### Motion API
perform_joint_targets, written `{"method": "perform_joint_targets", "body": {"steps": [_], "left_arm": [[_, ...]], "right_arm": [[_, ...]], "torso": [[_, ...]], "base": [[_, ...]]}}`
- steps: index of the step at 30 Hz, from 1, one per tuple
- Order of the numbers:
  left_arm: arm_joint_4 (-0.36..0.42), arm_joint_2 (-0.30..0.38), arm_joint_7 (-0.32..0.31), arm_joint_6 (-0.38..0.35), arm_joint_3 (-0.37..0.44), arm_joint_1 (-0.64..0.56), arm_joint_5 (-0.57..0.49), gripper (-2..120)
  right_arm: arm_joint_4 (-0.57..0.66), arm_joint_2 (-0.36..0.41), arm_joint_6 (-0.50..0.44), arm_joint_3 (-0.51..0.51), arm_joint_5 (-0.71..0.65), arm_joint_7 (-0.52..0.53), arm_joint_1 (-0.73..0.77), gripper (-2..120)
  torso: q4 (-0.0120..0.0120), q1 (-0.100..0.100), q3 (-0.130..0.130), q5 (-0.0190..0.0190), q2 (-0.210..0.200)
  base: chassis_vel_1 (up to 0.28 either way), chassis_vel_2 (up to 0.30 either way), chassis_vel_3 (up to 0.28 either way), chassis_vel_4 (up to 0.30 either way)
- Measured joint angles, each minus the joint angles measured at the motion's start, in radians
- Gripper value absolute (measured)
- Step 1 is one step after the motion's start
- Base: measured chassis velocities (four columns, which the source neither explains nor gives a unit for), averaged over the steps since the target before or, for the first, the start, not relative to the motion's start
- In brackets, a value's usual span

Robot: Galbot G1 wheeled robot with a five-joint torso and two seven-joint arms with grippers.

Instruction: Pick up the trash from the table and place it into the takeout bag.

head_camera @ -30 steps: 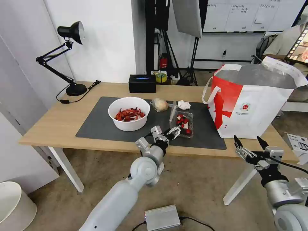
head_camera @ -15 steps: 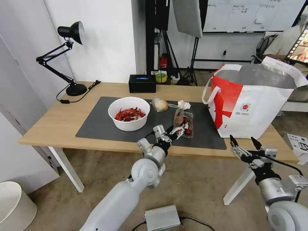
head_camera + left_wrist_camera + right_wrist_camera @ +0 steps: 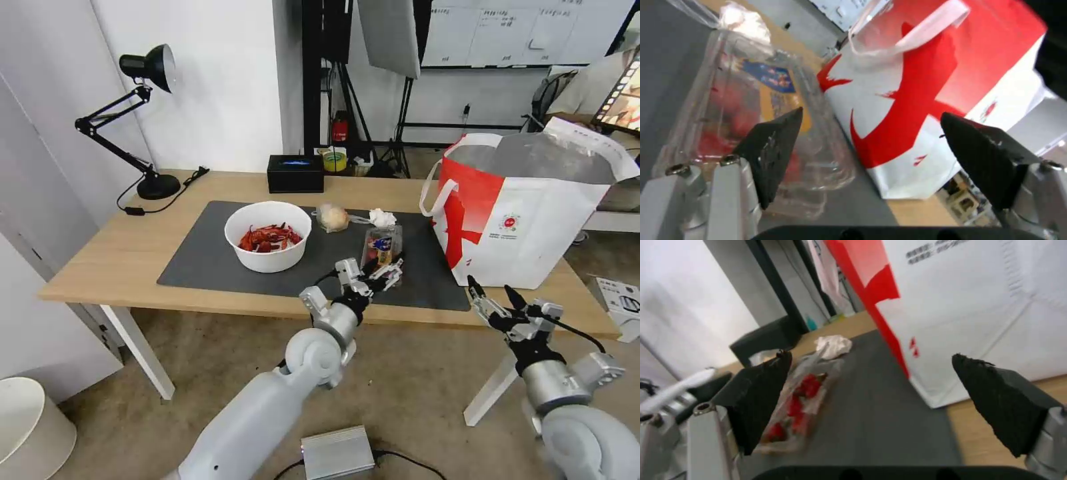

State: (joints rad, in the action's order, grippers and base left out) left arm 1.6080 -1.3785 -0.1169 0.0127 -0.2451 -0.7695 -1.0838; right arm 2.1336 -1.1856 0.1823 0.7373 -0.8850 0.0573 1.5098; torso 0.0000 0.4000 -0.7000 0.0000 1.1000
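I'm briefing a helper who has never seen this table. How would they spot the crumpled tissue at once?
Start at the big white and red takeout bag on the table's right end. On the dark mat just left of the bag lies the crumpled tissue, behind the clear plastic box. Unlike the yellowish wad beside it, it is pure white.

Table trash and takeout bag

White bowl [image 3: 268,235] of red shells, yellowish plastic wad [image 3: 332,217], crumpled tissue [image 3: 381,217] and clear clamshell box [image 3: 382,245] with red bits on dark mat; takeout bag [image 3: 527,213] upright, open, at table [image 3: 113,260] end.
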Motion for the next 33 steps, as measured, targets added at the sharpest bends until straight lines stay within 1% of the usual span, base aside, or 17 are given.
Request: {"method": "perform_joint_targets", "body": {"steps": [6, 7, 8, 10, 11, 15, 17, 18, 20, 21, 22, 24, 25, 26, 30, 31, 33], "left_arm": [[-0.039, 0.013, 0.010, -0.012, -0.012, 0.021, 0.024, 82], [-0.043, 0.017, 0.010, -0.014, -0.014, 0.025, 0.029, 82], [-0.043, 0.017, 0.010, -0.014, -0.014, 0.025, 0.029, 82], [-0.052, 0.027, 0.008, -0.021, -0.017, 0.036, 0.034, 81], [-0.055, 0.029, 0.008, -0.023, -0.018, 0.040, 0.035, 81], [-0.062, 0.034, 0.003, -0.030, -0.021, 0.049, 0.045, 80], [-0.071, 0.037, 0.001, -0.035, -0.024, 0.056, 0.066, 75], [-0.073, 0.037, 0.000, -0.036, -0.025, 0.057, 0.073, 74], [-0.078, 0.038, -0.003, -0.037, -0.027, 0.059, 0.094, 63], [-0.078, 0.038, -0.003, -0.037, -0.027, 0.059, 0.094, 63], [-0.080, 0.038, -0.004, -0.037, -0.028, 0.059, 0.104, 59], [-0.085, 0.037, -0.008, -0.037, -0.028, 0.059, 0.126, 48], [-0.087, 0.037, -0.009, -0.036, -0.027, 0.058, 0.134, 45], [-0.087, 0.037, -0.009, -0.036, -0.027, 0.058, 0.134, 45], [-0.089, 0.036, -0.007, -0.035, -0.024, 0.055, 0.156, 30], [-0.089, 0.036, -0.007, -0.035, -0.024, 0.055, 0.156, 30], [-0.089, 0.036, -0.006, -0.035, -0.023, 0.052, 0.164, 17]], "right_arm": [[-0.020, 0.019, 0.038, -0.034, -0.127, 0.036, -0.066, 91], [-0.026, 0.023, 0.048, -0.043, -0.159, 0.049, -0.084, 92], [-0.026, 0.023, 0.048, -0.043, -0.159, 0.049, -0.084, 92], [-0.045, 0.029, 0.063, -0.062, -0.220, 0.077, -0.126, 96], [-0.053, 0.030, 0.068, -0.067, -0.236, 0.086, -0.140, 98], [-0.078, 0.030, 0.075, -0.084, -0.271, 0.104, -0.178, 100], [-0.100, 0.030, 0.078, -0.100, -0.294, 0.118, -0.209, 100], [-0.106, 0.030, 0.079, -0.105, -0.299, 0.121, -0.217, 100], [-0.123, 0.030, 0.080, -0.122, -0.318, 0.130, -0.241, 100], [-0.123, 0.030, 0.080, -0.122, -0.318, 0.130, -0.241, 100], [-0.129, 0.030, 0.080, -0.129, -0.328, 0.133, -0.250, 100], [-0.138, 0.030, 0.083, -0.143, -0.348, 0.136, -0.266, 100], [-0.141, 0.030, 0.086, -0.148, -0.355, 0.137, -0.273, 100], [-0.141, 0.030, 0.086, -0.148, -0.355, 0.137, -0.273, 100], [-0.165, 0.030, 0.096, -0.179, -0.366, 0.144, -0.310, 100], [-0.165, 0.030, 0.096, -0.179, -0.366, 0.144, -0.310, 100], [-0.187, 0.026, 0.099, -0.199, -0.367, 0.151, -0.341, 100]], "torso": [[0.0000, 0.000, 0.000, 0.0000, 0.000], [0.0000, 0.000, 0.000, 0.0000, 0.000], [0.0000, 0.000, 0.000, 0.0000, 0.000], [0.0001, 0.000, 0.000, 0.0000, 0.000], [0.0000, 0.000, 0.000, 0.0000, 0.000], [0.0001, 0.000, 0.000, 0.0000, 0.000], [0.0001, 0.000, 0.000, 0.0000, 0.000], [0.0001, 0.000, 0.000, -0.0001, 0.000], [0.0000, 0.000, 0.000, 0.0000, 0.000], [0.0000, 0.000, 0.000, 0.0000, 0.000], [0.0001, 0.000, 0.000, 0.0000, 0.000], [0.0001, 0.000, 0.000, -0.0001, 0.000], [0.0000, 0.000, 0.000, 0.0000, 0.000], [0.0000, 0.000, 0.000, 0.0000, 0.000], [0.0000, 0.000, 0.000, 0.0000, 0.000], [0.0000, 0.000, 0.000, 0.0000, 0.000], [0.0000, 0.000, 0.000, 0.0000, 0.000]], "base": [[0.000, 0.000, 0.000, 0.000], [0.000, 0.000, 0.000, 0.000], [0.000, 0.000, 0.000, 0.000], [0.000, 0.000, 0.000, 0.000], [0.000, 0.000, 0.000, 0.000], [0.000, 0.000, 0.000, 0.000], [0.000, 0.000, 0.000, 0.000], [0.000, 0.000, 0.000, 0.000], [0.000, 0.000, 0.000, 0.000], [0.000, 0.000, 0.000, 0.000], [0.000, 0.000, 0.000, 0.000], [0.000, 0.000, 0.000, 0.000], [0.000, 0.000, 0.000, 0.000], [0.000, 0.000, 0.000, 0.000], [0.000, 0.000, 0.000, 0.000], [0.000, 0.000, 0.000, 0.000], [0.000, 0.000, 0.000, 0.000]]}}
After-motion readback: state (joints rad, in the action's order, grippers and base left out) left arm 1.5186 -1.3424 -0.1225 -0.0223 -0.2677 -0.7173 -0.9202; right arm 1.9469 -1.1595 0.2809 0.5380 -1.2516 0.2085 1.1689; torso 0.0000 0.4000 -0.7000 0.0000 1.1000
